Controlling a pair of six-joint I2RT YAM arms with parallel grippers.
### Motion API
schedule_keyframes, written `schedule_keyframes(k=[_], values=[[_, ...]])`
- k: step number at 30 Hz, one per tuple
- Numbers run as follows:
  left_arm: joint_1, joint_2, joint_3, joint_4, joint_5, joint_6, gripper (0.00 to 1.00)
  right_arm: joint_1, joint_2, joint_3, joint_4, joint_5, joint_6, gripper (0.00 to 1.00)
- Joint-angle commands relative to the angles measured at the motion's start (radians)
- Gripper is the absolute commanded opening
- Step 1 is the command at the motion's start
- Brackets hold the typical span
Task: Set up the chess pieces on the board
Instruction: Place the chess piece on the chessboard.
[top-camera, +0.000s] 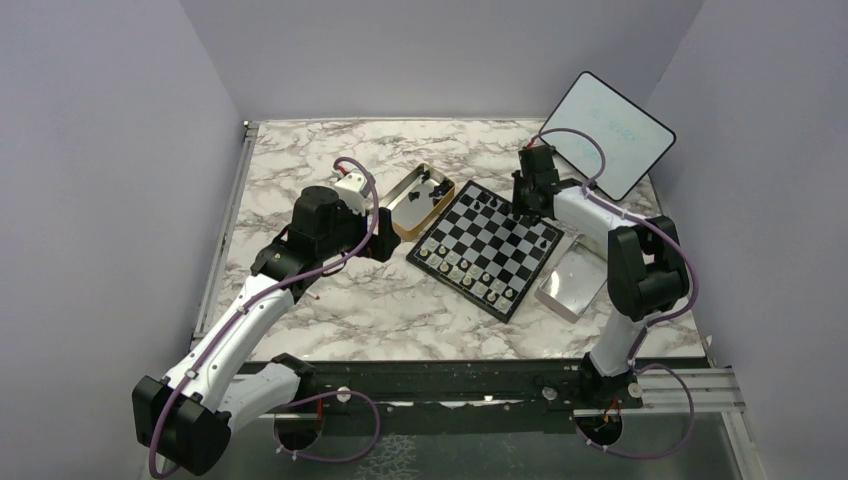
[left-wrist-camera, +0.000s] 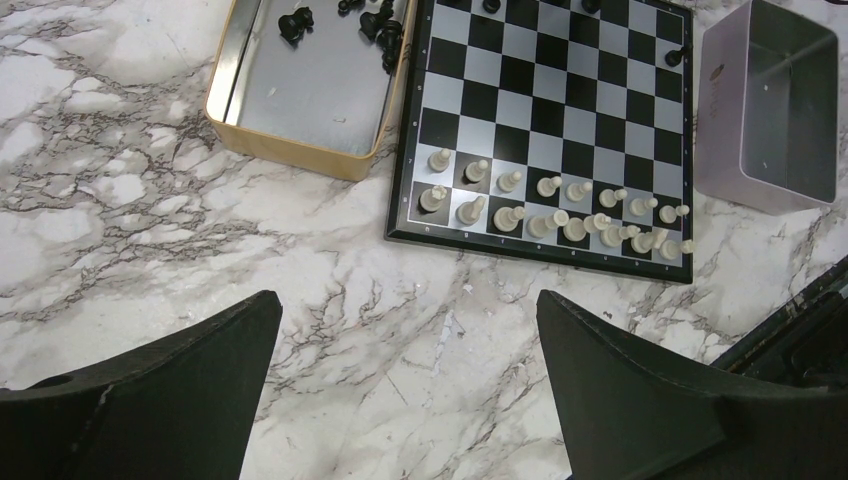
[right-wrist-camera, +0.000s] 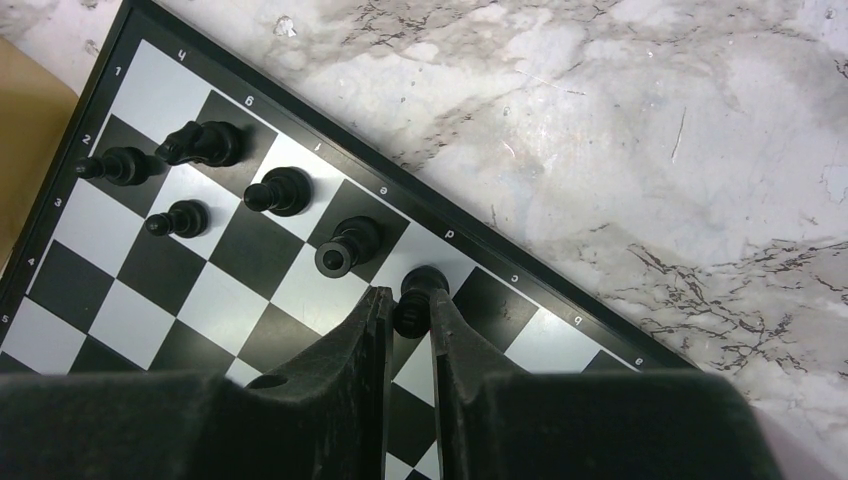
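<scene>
Right tool (right-wrist-camera: 408, 312), clamped on a black chess piece (right-wrist-camera: 418, 290) at the edge row of the board (right-wrist-camera: 100, 225) beside other black pieces (right-wrist-camera: 280, 190), seems to be seating it; next comes letting go and lifting clear, while left tool (left-wrist-camera: 410, 340) hangs spread wide over the desk (left-wrist-camera: 150, 250) near the gold tin (left-wrist-camera: 290, 155).

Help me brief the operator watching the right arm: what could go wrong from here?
1. The right gripper is shut on a black piece in the edge row of the board. A neighbouring piece stands close beside one finger, so opening the jaws may knock it over.
2. If the black piece is not seated flat on its square, it may tip on release.
</scene>
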Motion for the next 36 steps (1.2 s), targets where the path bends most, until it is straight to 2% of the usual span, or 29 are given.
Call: schedule_keyframes(k=[1,7,19,28,36], values=[[-0.001,-0.012,-0.011,0.024,0.022,0.004,0.99,-0.006,0.02,0.019,-0.005,-0.01,0.014,0.24],[-0.001,-0.015,-0.012,0.024,0.019,0.005,0.99,-0.007,0.03,0.02,-0.004,-0.01,0.012,0.29],[-0.001,-0.013,-0.012,0.024,0.019,0.005,0.99,-0.013,0.034,0.024,0.005,-0.02,0.009,0.29],[-0.001,-0.021,-0.012,0.024,0.015,0.005,0.99,-0.013,0.001,0.044,-0.024,-0.02,0.0,0.44],[-0.001,-0.033,-0.012,0.024,-0.01,0.003,0.99,-0.014,-0.055,0.091,-0.108,-0.027,0.0,0.55]])
